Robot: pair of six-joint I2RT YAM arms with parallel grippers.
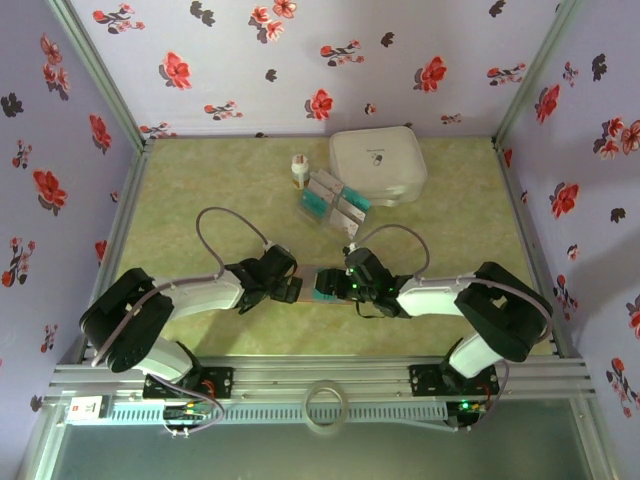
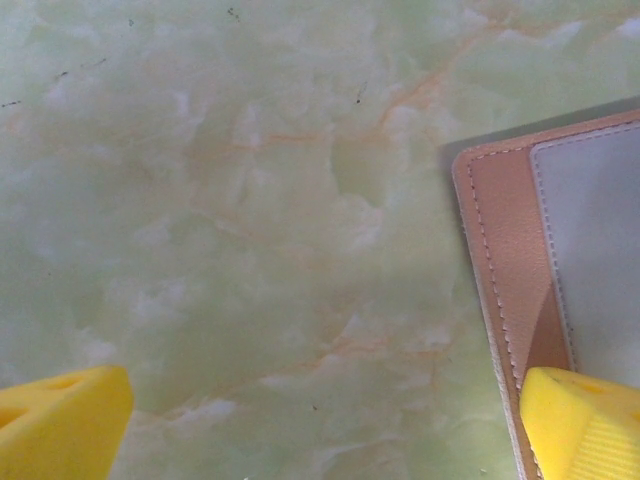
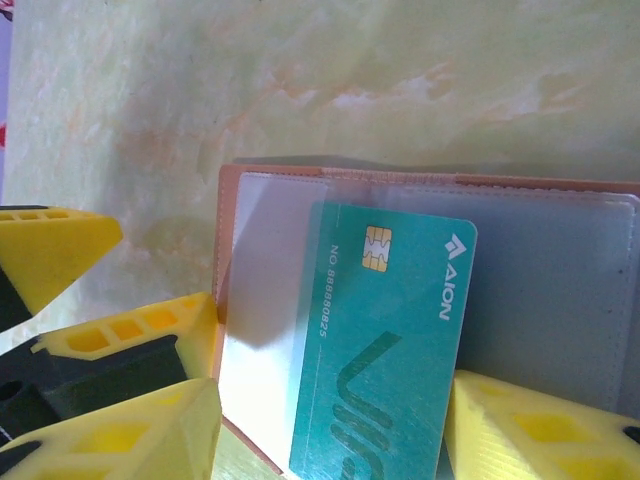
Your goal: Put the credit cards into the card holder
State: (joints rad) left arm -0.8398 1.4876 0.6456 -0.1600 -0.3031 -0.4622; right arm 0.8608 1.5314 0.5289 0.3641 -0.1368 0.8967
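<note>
**A:** How does the holder look?

**B:** The card holder point(image 3: 226, 240) lies open and flat on the green marbled table point(image 2: 250, 200), at the front middle between the two arms. It has a reddish-brown, leather-like rim with pale stitching, and a clear pocket point(image 3: 560, 290) fills the inside.

**A:** And the cards?

**B:** One teal card point(image 3: 385, 340) lies tilted on that pocket. A gold chip and a white "AION" mark face up, and a number runs along one long side. The other credit cards point(image 1: 333, 200) sit in a loose cluster farther back, just in front of a white case point(image 1: 378, 162), with a small bottle point(image 1: 298, 170) beside them.

**A:** What about the fingers?

**B:** The left gripper point(image 2: 320, 422) is spread wide with bare table between its yellow fingers point(image 2: 585, 425). One of them overlaps the holder's stitched rim, and it carries nothing. The right gripper point(image 3: 335, 430) is parted wider than the teal card, which lies between its pads. One pad sits just beside the card's long edge. The other stands clear of it, with a strip of pocket showing between, so the card is not clamped.

**A:** What is hard to make out?

**B:** I cannot tell whether the left finger presses on the rim or hangs just over it. The card's upper left corner looks hazy, perhaps under the plastic, but I cannot be sure. Its lower end and the holder's far side are cut off by the frame. From above, both grippers cover most of the holder. In the right wrist view two more yellow pads point(image 3: 60, 250) sit at the left edge, and I cannot say which gripper they belong to.
</note>
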